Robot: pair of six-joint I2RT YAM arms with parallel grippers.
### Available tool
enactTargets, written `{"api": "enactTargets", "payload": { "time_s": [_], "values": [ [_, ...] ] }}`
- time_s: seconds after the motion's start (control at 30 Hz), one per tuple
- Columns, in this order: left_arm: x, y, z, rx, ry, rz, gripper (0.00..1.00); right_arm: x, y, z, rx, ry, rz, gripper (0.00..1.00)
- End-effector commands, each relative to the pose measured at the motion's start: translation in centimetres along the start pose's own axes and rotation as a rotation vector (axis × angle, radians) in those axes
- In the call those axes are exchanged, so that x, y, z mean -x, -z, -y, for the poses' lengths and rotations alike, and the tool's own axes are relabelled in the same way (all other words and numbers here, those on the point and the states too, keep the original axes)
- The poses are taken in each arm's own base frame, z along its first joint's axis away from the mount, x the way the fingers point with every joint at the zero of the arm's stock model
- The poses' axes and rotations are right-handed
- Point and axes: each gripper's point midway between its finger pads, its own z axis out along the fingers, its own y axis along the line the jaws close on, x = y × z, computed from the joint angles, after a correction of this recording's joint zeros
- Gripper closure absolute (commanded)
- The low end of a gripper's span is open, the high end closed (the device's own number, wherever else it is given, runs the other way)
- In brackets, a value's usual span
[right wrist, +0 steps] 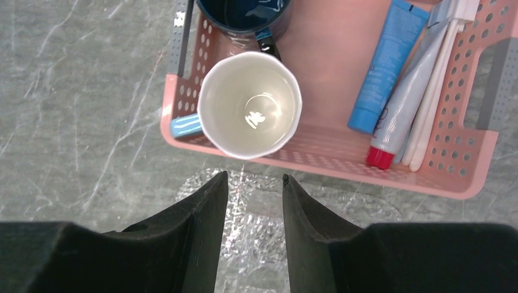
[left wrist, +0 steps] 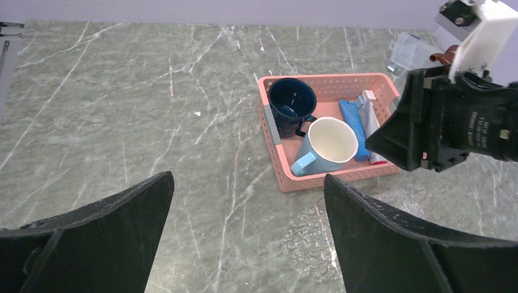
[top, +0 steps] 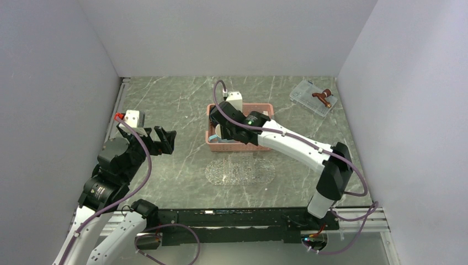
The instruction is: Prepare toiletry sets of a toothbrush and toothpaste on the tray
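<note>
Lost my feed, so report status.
Left gripper open, empty. Right gripper open, empty, above basket. Toothbrushes, toothpaste in basket; tray holds copper-coloured fitting. Mugs beside them.

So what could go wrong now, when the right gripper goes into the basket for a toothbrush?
The toothbrushes lie between the grey red-capped tube and the basket wall, so the right gripper might pinch the tube too. The light blue mug stands just ahead of it and could be knocked.

No text can be read anywhere. Small white lettering stands on the black wrist housing (left wrist: 473, 128) of the right arm, too fine to make out. A dark printed mark sits on the grey tube (right wrist: 400, 113) beside the blue toothpaste (right wrist: 386, 67) in the pink basket (right wrist: 464, 183); it is illegible too.
</note>
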Motion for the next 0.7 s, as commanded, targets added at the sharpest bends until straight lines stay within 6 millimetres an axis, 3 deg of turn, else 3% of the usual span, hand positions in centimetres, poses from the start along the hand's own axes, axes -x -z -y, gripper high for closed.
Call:
{"api": "enactTargets", "payload": {
  "time_s": [0.0, 0.23, 0.67],
  "values": [
    [0.6, -0.2, -0.1, 0.011, 0.004, 0.021, 0.01, 2.2, -1.0, -0.1, 0.015, 0.005, 0.021, 0.59],
    [0.6, -0.2, -0.1, 0.007, 0.003, 0.017, 0.01, 2.3, -3.3, 0.5, -0.028, 0.018, -0.008, 0.58],
    [0.4, -0.4, 0.1, -0.001, 0.003, 0.005, 0.01, 5.3, -7.8, 1.1, -0.046, -0.024, -0.012, 0.52]
  ]
}}
